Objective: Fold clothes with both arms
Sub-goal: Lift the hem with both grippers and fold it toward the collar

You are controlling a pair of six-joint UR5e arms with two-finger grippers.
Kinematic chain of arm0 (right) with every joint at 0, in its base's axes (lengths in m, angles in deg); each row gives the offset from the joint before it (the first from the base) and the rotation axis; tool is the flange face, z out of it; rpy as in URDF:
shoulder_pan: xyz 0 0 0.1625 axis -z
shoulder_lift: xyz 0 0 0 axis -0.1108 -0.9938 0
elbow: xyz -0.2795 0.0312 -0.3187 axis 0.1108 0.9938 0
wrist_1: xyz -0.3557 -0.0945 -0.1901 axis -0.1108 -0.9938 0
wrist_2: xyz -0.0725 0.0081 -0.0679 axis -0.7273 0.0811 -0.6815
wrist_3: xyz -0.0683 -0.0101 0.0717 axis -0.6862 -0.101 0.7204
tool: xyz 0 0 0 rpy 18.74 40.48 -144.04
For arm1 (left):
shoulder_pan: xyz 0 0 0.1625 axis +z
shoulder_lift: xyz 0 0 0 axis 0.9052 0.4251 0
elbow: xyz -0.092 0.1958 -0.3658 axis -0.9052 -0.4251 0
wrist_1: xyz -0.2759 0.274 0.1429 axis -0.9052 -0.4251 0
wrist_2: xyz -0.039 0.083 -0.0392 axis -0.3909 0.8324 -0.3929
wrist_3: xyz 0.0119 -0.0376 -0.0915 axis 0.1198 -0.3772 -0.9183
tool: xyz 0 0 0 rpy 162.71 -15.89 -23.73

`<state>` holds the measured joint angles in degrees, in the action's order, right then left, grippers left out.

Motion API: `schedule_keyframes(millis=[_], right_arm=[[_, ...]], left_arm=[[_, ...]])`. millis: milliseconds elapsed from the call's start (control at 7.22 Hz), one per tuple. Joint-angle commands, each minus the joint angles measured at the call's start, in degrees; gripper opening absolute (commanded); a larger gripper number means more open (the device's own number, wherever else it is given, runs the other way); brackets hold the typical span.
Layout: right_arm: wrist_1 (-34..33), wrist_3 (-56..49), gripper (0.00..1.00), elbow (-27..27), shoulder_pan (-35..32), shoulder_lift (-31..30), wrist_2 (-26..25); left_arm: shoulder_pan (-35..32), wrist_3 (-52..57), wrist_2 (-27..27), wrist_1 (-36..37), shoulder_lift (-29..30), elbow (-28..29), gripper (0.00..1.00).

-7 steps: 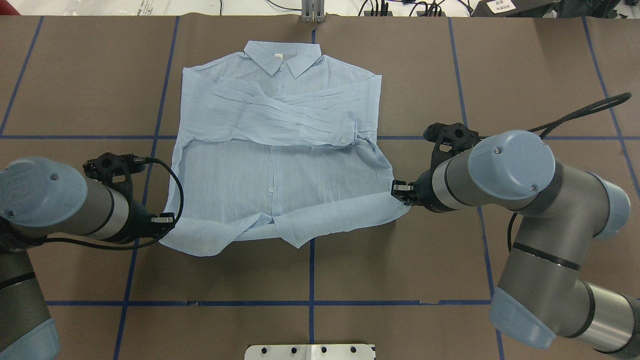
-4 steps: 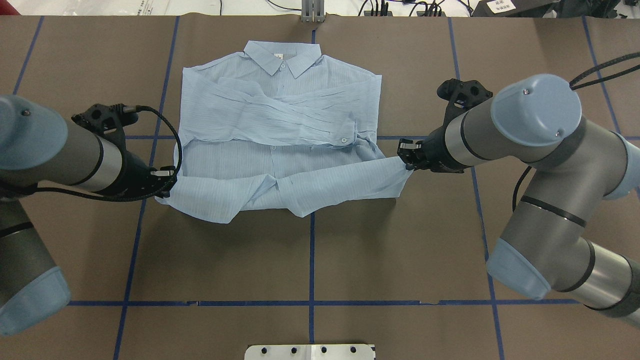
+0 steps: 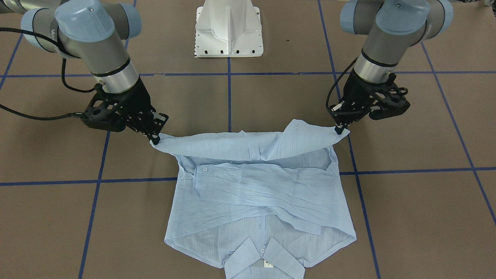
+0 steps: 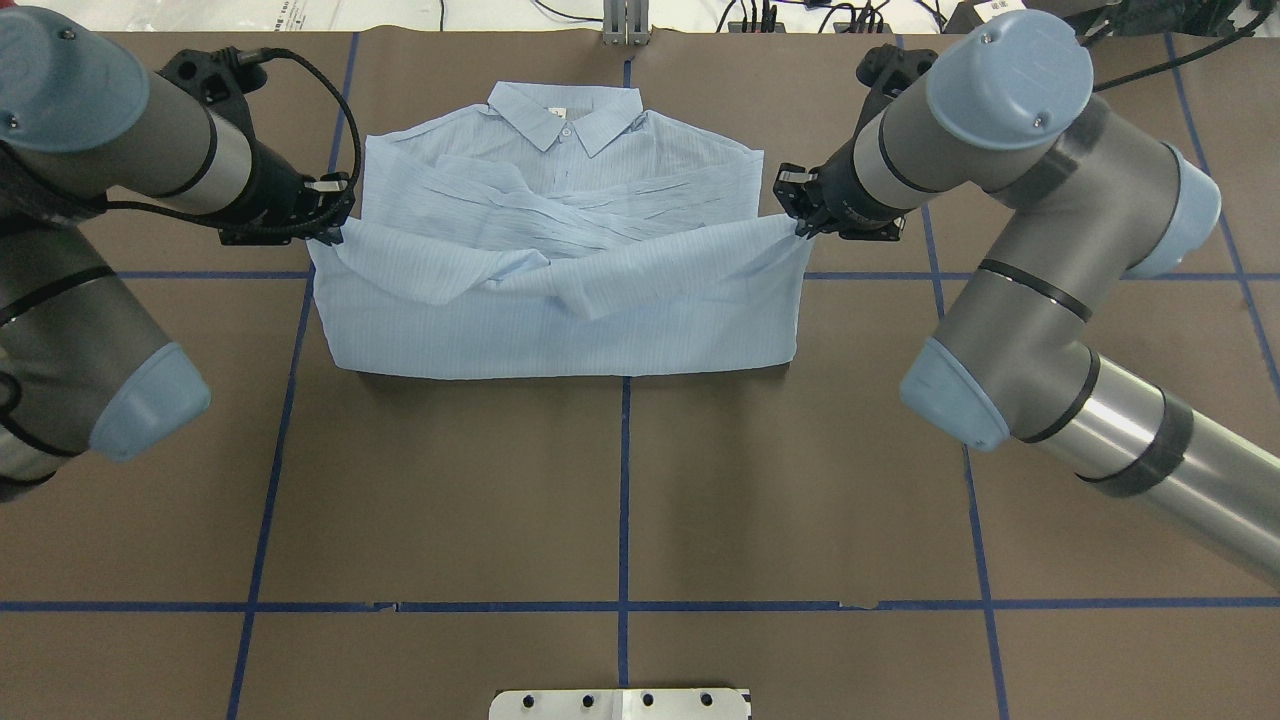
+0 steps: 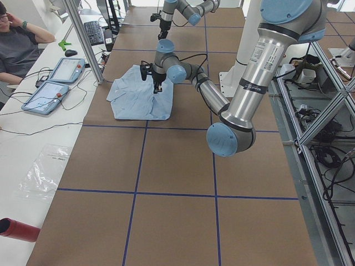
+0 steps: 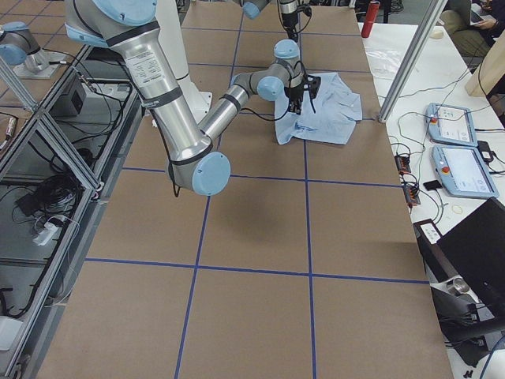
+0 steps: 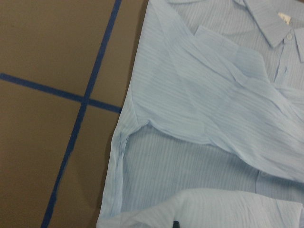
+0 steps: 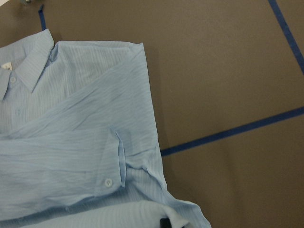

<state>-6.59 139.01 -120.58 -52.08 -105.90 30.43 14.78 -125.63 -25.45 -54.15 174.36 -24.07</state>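
The pale blue striped shirt (image 4: 560,300) lies buttons up on the brown table, its collar (image 4: 565,115) at the far edge and its sleeves crossed over the chest. My left gripper (image 4: 325,235) is shut on the hem's left corner. My right gripper (image 4: 800,225) is shut on the hem's right corner. Both hold the hem stretched and lifted over the shirt's middle, doubling the lower half over. In the front-facing view the left gripper (image 3: 340,130) and right gripper (image 3: 155,140) pinch the same raised edge of the shirt (image 3: 263,201). The wrist views show the shirt (image 7: 213,118) (image 8: 76,142) below.
The white pedestal base (image 3: 228,31) stands at the table's near edge. Blue tape lines (image 4: 623,480) grid the brown table. An operators' desk with tablets (image 5: 55,83) and a seated person (image 5: 16,44) runs along the far side. A red cylinder (image 5: 16,228) lies there.
Both grippers have carried the shirt's hem away from the robot toward the collar, folding the lower half up over the crossed sleeves. Both stay shut on the corners.
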Motion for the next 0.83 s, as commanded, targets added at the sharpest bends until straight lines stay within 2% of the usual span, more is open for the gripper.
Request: schedule_keyframes(millis=[0, 277, 415, 554, 692], right_arm=[[3.8, -1.8, 0.0, 11.2, -4.0, 6.3, 1.2], [11.0, -2.0, 0.0, 22.8, -4.9, 11.8, 1.2], [14.6, -2.1, 0.0, 29.0, -5.0, 14.2, 1.2], [17.4, -2.1, 0.0, 33.9, -5.0, 16.4, 0.8], [18.8, -2.3, 0.0, 35.9, -4.9, 16.5, 0.7]], left_arm=[[-4.5, 0.0, -2.6, -7.1, 6.6, 12.7, 0.0], [-6.2, -0.5, -2.7, -11.2, 11.7, 21.0, 0.0], [-6.4, -0.6, -2.6, -15.5, 13.2, 25.9, 0.0], [-6.4, -1.7, -2.5, -19.9, 15.0, 31.7, 0.0], [-6.4, -3.5, -2.4, -23.5, 15.1, 34.6, 0.0]])
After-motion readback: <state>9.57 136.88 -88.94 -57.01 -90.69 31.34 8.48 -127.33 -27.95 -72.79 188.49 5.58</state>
